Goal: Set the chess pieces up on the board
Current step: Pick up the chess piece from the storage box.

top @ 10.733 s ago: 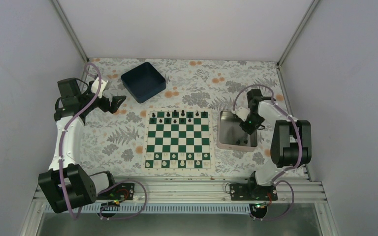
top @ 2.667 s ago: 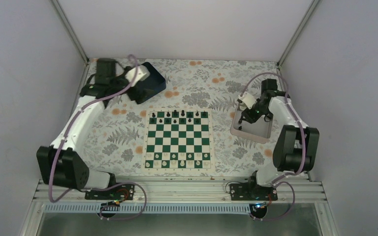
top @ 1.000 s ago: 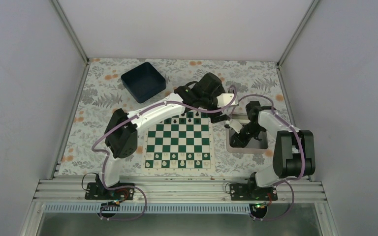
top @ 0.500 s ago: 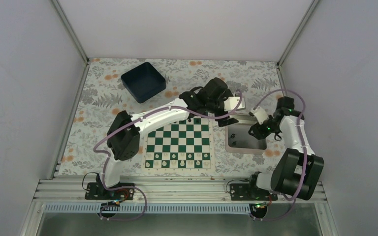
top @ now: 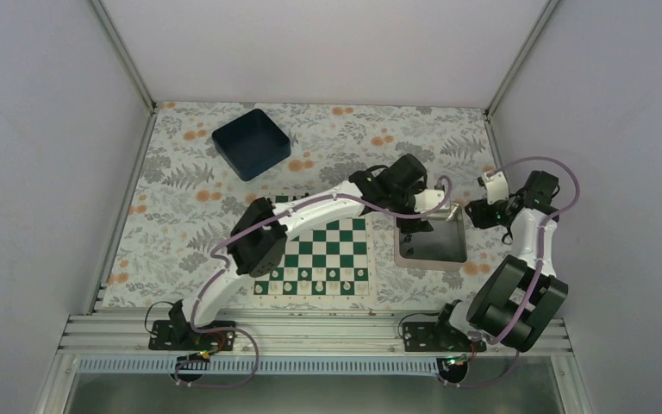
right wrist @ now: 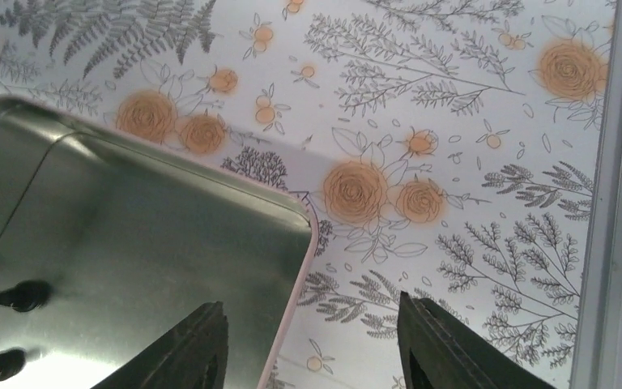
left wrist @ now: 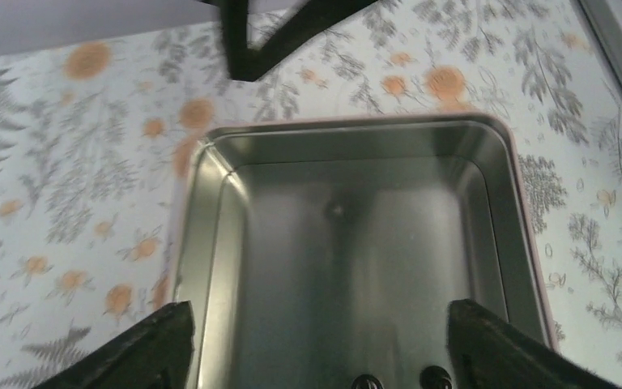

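As the left arm (top: 310, 209) stretches across the far rank of the board (top: 310, 250), hiding most of what stands there, the left gripper (top: 412, 224) hangs over the far-left part of the silver tray (top: 431, 264), its jaws spread wide and empty. White pieces (top: 310, 280) line the board's near ranks, and a dark blue bin (top: 251, 142) sits well apart at the far left of the floral cloth (top: 181, 216). Half a second earlier the right gripper (top: 476, 212) was above the tray's right rim; it now sits beyond the tray's far-right corner, over cloth, fingers parted with nothing between them. Two black chess pieces (right wrist: 14, 296) lie in the tray, left of that gripper in its wrist view. Two dark rounded tops, probably pieces, show just beneath the left gripper.
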{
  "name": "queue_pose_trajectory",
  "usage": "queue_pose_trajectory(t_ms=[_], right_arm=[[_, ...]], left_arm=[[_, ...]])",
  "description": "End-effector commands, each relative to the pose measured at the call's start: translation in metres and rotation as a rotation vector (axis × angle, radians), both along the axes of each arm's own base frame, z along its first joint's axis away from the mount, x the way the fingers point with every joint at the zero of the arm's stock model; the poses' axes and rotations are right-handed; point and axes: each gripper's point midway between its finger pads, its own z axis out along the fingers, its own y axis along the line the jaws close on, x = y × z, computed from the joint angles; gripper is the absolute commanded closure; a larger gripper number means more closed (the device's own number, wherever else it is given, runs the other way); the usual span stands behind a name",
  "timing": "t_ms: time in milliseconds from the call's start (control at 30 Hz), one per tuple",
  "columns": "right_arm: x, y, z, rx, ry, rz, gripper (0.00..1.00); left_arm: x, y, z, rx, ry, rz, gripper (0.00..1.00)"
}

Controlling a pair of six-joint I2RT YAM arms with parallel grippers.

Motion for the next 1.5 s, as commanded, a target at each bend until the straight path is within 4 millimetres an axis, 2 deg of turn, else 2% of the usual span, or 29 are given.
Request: queue_pose_trajectory(t_ms=[0, 67, 133, 367, 667, 1033, 1467], right_arm=[[0.009, 0.005, -0.005, 0.081, -0.048, -0.038, 0.44], [0.007, 0.007, -0.011, 0.102, -0.043, -0.055, 0.42], [0.005, 0.013, -0.015, 0.131, -0.04, -0.046, 0.42], [-0.002, 0.021, -0.02, 0.151, -0.031, -0.02, 0.39], [-0.005, 0.026, -0.031, 0.184, 0.005, -0.006, 0.4], [-0.007, 0.029, -0.037, 0.199, 0.024, 0.004, 0.4], [-0.008, 0.032, -0.041, 0.211, 0.038, 0.015, 0.41]], left_arm=[[-0.015, -0.004, -0.015, 0.046, 0.071, -0.063, 0.32], [-0.018, -0.003, -0.024, 0.069, 0.09, -0.075, 0.46], [-0.021, -0.002, -0.028, 0.087, 0.102, -0.084, 0.54], [-0.026, 0.005, -0.046, 0.174, 0.09, -0.089, 0.66], [-0.022, 0.01, -0.078, 0.292, 0.096, -0.052, 0.69], [-0.014, 0.019, -0.091, 0.359, 0.066, 0.005, 0.58], [-0.021, 0.016, -0.1, 0.382, 0.073, -0.012, 0.61]])
